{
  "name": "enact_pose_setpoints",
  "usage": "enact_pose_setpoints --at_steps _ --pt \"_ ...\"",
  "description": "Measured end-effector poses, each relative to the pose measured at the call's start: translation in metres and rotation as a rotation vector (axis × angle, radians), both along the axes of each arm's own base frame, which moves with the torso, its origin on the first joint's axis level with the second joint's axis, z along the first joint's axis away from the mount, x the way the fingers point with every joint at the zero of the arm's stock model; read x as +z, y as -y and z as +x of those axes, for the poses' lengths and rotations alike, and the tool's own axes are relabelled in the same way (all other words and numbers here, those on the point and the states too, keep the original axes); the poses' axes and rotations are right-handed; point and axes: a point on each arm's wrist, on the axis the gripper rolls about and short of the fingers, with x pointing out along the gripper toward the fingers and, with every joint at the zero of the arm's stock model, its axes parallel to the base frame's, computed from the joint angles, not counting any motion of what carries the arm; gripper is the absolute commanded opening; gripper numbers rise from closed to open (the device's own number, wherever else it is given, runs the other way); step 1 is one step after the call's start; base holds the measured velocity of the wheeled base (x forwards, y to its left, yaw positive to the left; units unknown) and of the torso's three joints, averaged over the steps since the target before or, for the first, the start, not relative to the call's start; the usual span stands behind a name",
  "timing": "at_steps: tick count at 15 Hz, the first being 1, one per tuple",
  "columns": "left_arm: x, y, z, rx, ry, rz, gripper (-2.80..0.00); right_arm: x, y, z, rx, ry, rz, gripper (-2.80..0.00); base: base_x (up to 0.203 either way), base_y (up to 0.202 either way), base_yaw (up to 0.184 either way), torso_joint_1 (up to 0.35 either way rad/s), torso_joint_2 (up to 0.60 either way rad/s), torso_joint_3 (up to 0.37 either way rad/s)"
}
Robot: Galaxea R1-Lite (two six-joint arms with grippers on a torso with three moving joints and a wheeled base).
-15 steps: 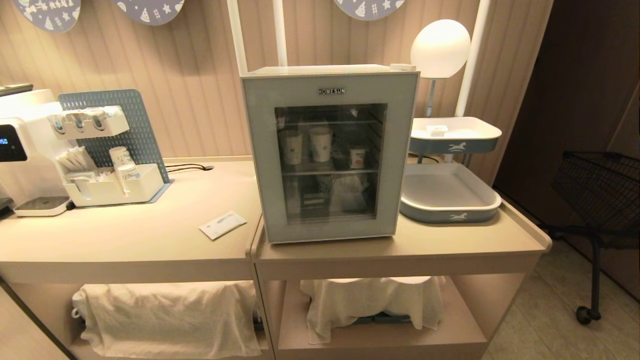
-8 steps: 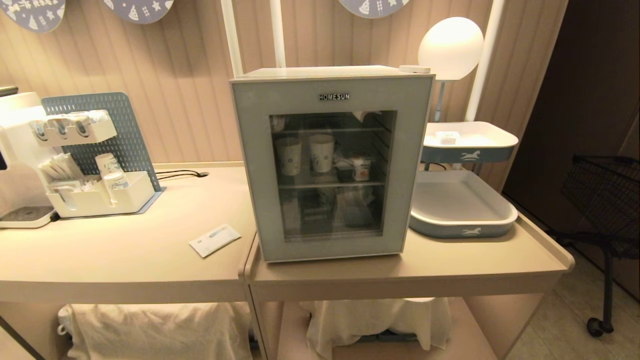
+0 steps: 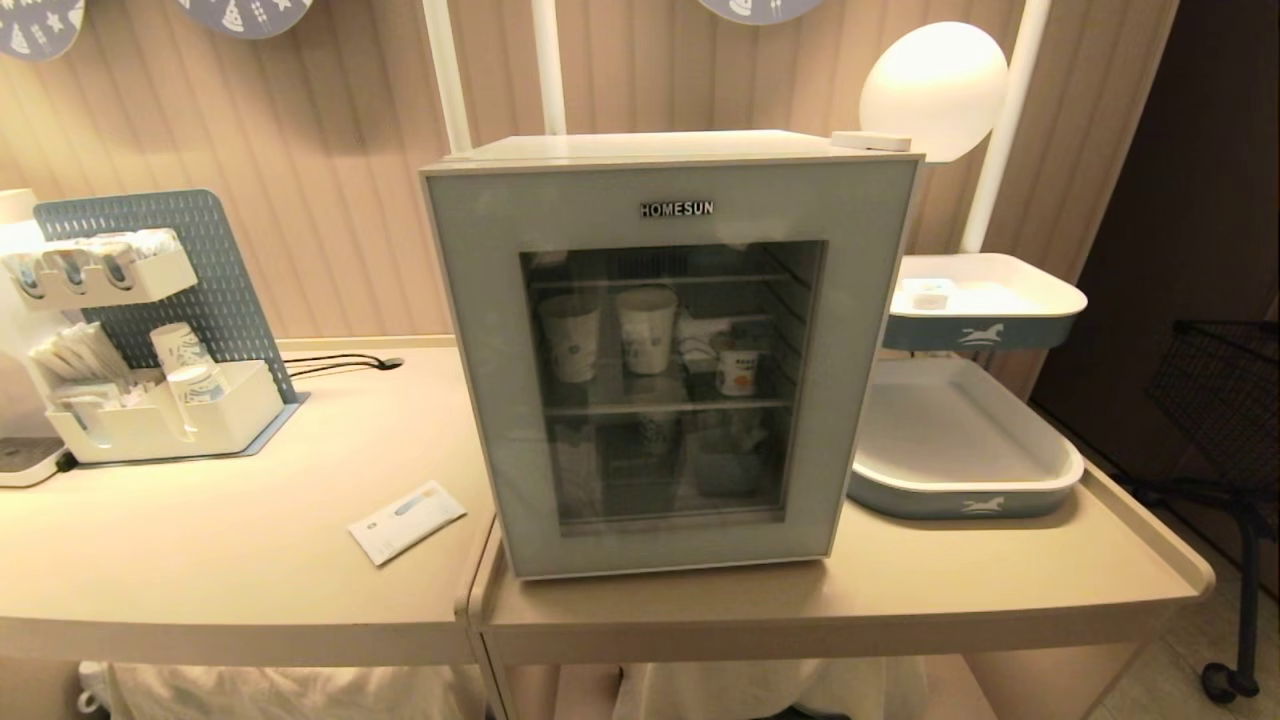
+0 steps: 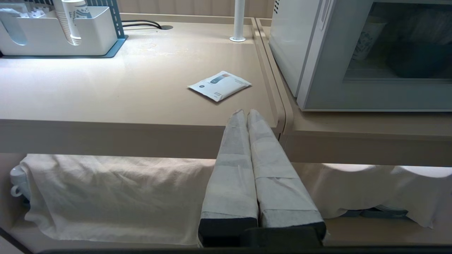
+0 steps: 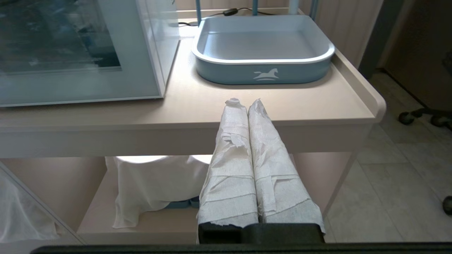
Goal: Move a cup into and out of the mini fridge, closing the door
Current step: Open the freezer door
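Cup, small and tapered with an orange-yellow label, stands on the middle wire shelf inside the mini fridge, toward the right, seen through the glass. Two taller paper cups with bluish prints stand on the same shelf to its left. The fridge is a white box; its door is shut, a matte grey-blue frame around a large window, with raised "HOMESUN" letters at the top.

The fridge sits on a smooth beige counter with a rounded raised lip, butted against a second counter on the left. On that one lies a flat white sachet, and further back a white organiser with paper cups stands before a blue perforated panel. Right of the fridge rests a shallow blue-and-white tray with a horse emblem, a smaller matching tray raised above it, and a round glowing lamp behind. The wall is ribbed beige panelling.

Neither arm shows in the head view. The left wrist view shows the left gripper, its fingers wrapped in white fabric tape and pressed together with nothing between them, in front of the counter edge near the sachet; creased white cloth drapes the shelf below. The right wrist view shows the right gripper, its wrapping frayed at the tips, likewise closed and empty, level with the counter edge near the large tray, with pale floor tiles to the side.
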Motion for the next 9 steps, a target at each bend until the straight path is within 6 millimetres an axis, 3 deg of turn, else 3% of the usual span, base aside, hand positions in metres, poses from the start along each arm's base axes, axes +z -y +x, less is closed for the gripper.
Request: enact_pose_setpoints --at_steps 7,9 --pt "0.002 0.0 -0.002 0.0 -0.023 0.088 -2.8 0.0 0.0 0.0 0.0 -0.012 0.006 -2.8 0.0 0.0 0.0 0.0 0.0 0.0" --pt "0.022 0.0 -0.01 0.002 -0.009 0.081 -2.8 0.0 0.0 0.0 0.0 -0.012 0.006 -2.8 0.0 0.0 0.0 0.0 0.0 0.0"
